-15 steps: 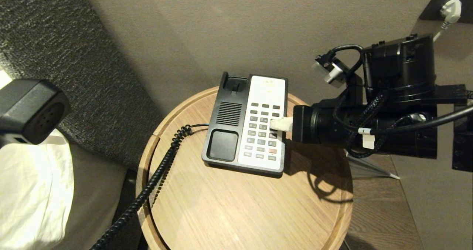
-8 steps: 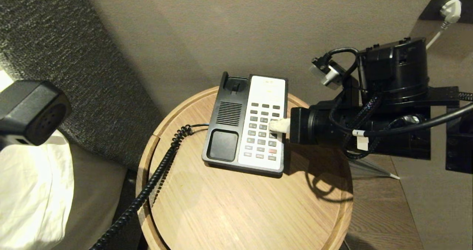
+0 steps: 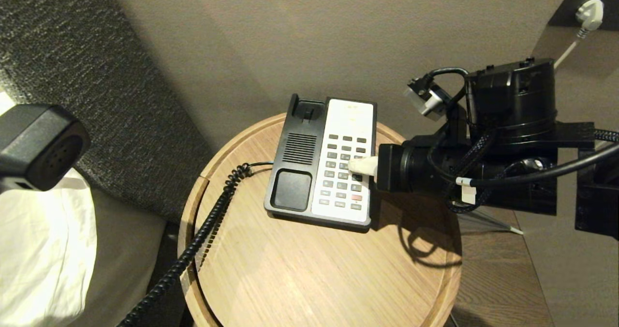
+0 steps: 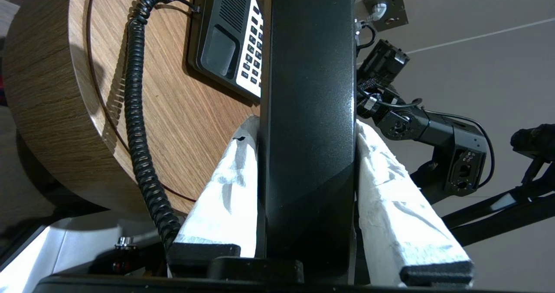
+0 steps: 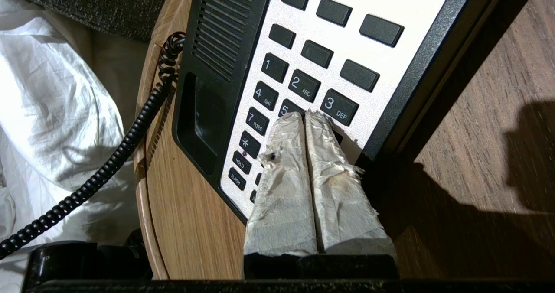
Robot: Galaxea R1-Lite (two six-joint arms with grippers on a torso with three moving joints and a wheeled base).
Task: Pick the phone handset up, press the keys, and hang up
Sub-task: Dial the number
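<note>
At the round table's (image 3: 309,278) far edge we note the phone base (image 3: 323,160); right gripper (image 5: 305,117), fingers pressed together, tips at keys "5" and "3 DEF". Left gripper (image 4: 305,132) clamps the phone handset (image 4: 310,111) beyond the table's left edge.

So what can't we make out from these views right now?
- Keys under the right gripper: its shut fingertips cover them in the right wrist view, so contact can't be confirmed.
- Phone handset: ends cut off in the left wrist view.
- Key labels on the phone base: too small in the head view.
</note>
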